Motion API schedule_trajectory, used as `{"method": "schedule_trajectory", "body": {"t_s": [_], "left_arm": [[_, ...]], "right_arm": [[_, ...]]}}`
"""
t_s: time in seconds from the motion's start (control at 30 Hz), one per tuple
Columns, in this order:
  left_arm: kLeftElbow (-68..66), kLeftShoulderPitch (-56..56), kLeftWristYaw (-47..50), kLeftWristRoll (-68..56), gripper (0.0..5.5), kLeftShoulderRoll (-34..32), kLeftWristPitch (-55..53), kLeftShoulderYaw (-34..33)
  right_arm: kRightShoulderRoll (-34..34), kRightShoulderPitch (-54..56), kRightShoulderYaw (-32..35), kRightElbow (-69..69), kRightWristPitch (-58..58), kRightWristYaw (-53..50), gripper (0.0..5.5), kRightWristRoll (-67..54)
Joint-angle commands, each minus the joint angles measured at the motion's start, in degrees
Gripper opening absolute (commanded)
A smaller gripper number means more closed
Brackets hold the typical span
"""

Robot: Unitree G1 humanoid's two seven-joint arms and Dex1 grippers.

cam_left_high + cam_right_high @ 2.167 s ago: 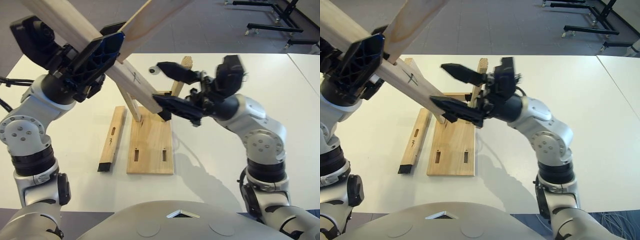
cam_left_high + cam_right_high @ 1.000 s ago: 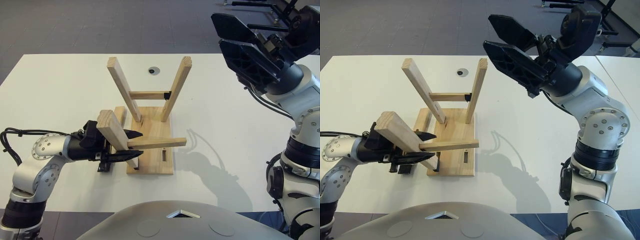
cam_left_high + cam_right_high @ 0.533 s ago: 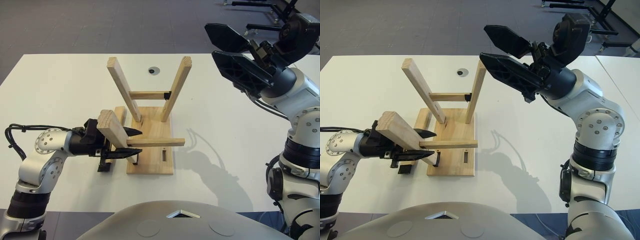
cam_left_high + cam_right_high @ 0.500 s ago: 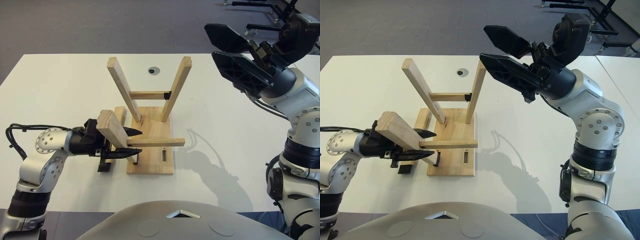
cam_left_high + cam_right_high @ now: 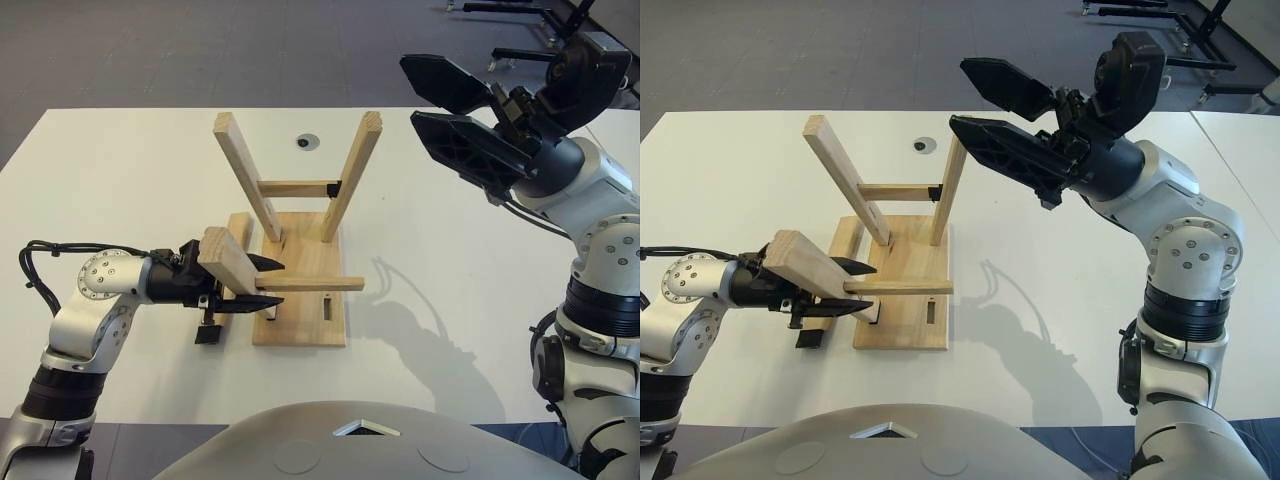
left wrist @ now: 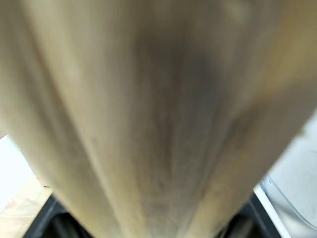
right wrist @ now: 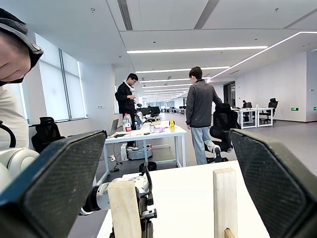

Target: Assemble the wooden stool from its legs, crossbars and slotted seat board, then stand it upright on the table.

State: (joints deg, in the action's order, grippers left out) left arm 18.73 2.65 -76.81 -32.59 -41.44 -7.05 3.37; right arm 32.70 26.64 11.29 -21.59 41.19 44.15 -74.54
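The slotted seat board (image 5: 305, 318) lies flat on the white table. Two legs (image 5: 245, 170) (image 5: 352, 170) stand in its far slots, splayed outward and joined by a crossbar (image 5: 295, 188). My left gripper (image 5: 252, 284) sits low at the board's left edge, shut on a third leg (image 5: 226, 258) that leans left. That leg's crossbar (image 5: 315, 284) sticks out level over the board. The leg's wood (image 6: 158, 119) presses close to the left wrist camera. My right gripper (image 5: 412, 90) hangs open in the air, right of the standing legs, whose tops (image 7: 225, 198) face it.
A loose wooden piece (image 5: 237, 222) with a black end (image 5: 208, 335) lies along the board's left side, partly under my left gripper. A small round hole (image 5: 308, 142) marks the table's far middle. The table's right half (image 5: 480, 280) is bare.
My left arm has brought the leg and crossbar down from high above to the board's left edge and tipped it more upright. The open right gripper rose, then drifted left toward the standing legs.
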Motion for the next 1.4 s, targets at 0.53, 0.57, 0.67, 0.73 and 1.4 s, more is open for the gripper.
{"method": "schedule_trajectory", "body": {"t_s": [0.53, 0.57, 0.67, 0.73, 1.4], "left_arm": [[2.61, 2.92, 7.16, 6.99, 3.47, -5.34, -2.85, 2.6], [3.38, 3.49, 7.08, 6.54, 3.57, -5.76, -2.92, 1.98], [5.47, 4.53, 6.38, 5.27, 4.09, -6.58, -2.97, 0.47], [7.6, 5.13, 6.44, 3.86, 4.37, -6.94, -3.77, -0.65], [11.01, 18.97, 10.91, 5.18, 5.38, -11.41, -7.81, -12.73]], "right_arm": [[-1.46, -0.22, -0.37, -2.6, -1.04, -0.54, 4.56, 4.17], [-1.55, -0.22, -0.32, -2.57, -1.02, -0.48, 4.56, 4.32], [-1.67, -0.61, 0.02, -2.72, -1.11, -0.53, 4.56, 4.64], [-1.64, -0.88, 0.27, -2.81, -1.11, -0.46, 4.56, 4.8], [-1.3, -1.35, 1.05, -2.36, -0.59, -0.26, 4.56, 4.71]]}}
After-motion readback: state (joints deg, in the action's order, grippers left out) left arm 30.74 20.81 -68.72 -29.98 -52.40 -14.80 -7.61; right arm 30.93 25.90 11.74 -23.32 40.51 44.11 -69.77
